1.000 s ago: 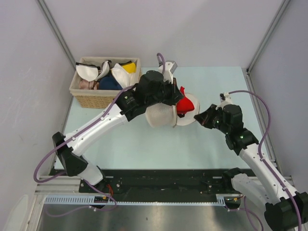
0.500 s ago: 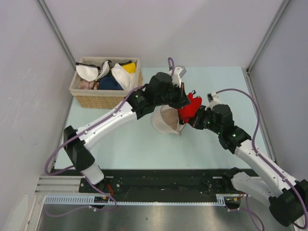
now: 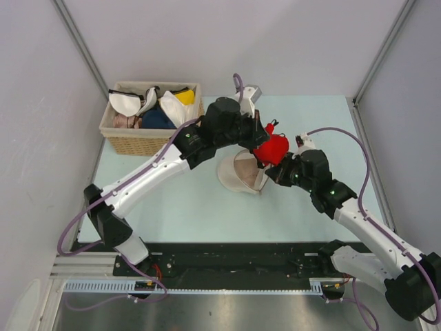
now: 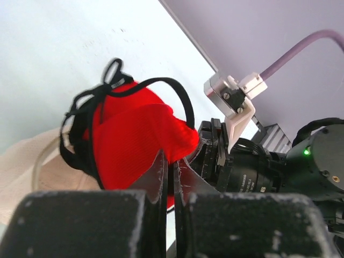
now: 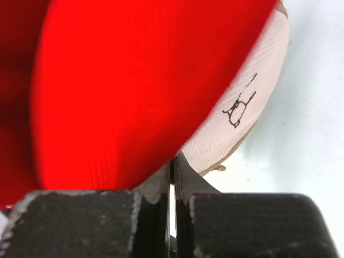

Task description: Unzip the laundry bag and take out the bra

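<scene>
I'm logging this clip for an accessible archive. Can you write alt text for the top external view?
The left gripper holds a red bra over the rim of an open cream bag in the middle, while the right gripper pinches the bag's edge. A basket of other bras sits at the far left.

Robot lab test cell: plain grey panel walls (image 3: 227, 41), aluminium corner posts (image 3: 81, 43), pale table (image 3: 193, 207), metal mounting rail (image 3: 207, 286).

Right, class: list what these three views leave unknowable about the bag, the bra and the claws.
Laundry bag zipper: top view, too small, rim partly under left arm.
What right claw pinches: right wrist view, bra blurs across it.
Bra's lower half: left wrist view, left claw blocks it.
</scene>
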Tool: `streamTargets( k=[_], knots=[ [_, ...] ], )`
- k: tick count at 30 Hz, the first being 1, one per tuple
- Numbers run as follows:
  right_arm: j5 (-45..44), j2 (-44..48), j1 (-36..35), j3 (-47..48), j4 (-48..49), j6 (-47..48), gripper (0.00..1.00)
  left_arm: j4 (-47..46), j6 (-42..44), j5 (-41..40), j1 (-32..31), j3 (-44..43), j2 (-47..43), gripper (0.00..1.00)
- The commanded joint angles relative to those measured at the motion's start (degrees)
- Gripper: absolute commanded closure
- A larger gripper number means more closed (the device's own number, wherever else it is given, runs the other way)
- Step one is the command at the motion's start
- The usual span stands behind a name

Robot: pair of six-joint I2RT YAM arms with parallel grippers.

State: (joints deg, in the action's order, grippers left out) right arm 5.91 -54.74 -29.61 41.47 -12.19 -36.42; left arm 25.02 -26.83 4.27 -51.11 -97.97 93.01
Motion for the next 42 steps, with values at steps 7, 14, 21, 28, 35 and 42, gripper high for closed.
streamTargets(
  k=[7,14,21,28,35,42],
  knots=[
    [-1.87,2.97,1.13,2.3,-1.61,1.44,1.0,5.74,0.9,-1.81,14.19,-3.28,-8.1,1.0],
    [-1.69,3.15,1.39,2.38,-1.88,1.62,1.0,4.61,-0.41,-1.47,26.83,4.09,-14.96,0.99],
    [-1.43,2.8,1.48,2.38,-1.61,1.71,1.0,3.02,-1.65,2.93,35.02,7.44,-14.44,1.0],
    [-2.04,3.24,1.66,2.3,-2.4,1.62,1.0,2.67,-2.44,4.69,40.38,8.24,-13.82,1.0],
    [-1.34,2.71,2.45,2.38,-1.88,1.79,1.0,4.24,-2.18,5.84,43.82,2.19,-12.95,1.0],
    [-0.03,1.57,2.97,2.38,-1.0,1.45,1.0,6.1,-0.42,2.67,46.36,-8.1,-11.37,1.0]
  ],
)
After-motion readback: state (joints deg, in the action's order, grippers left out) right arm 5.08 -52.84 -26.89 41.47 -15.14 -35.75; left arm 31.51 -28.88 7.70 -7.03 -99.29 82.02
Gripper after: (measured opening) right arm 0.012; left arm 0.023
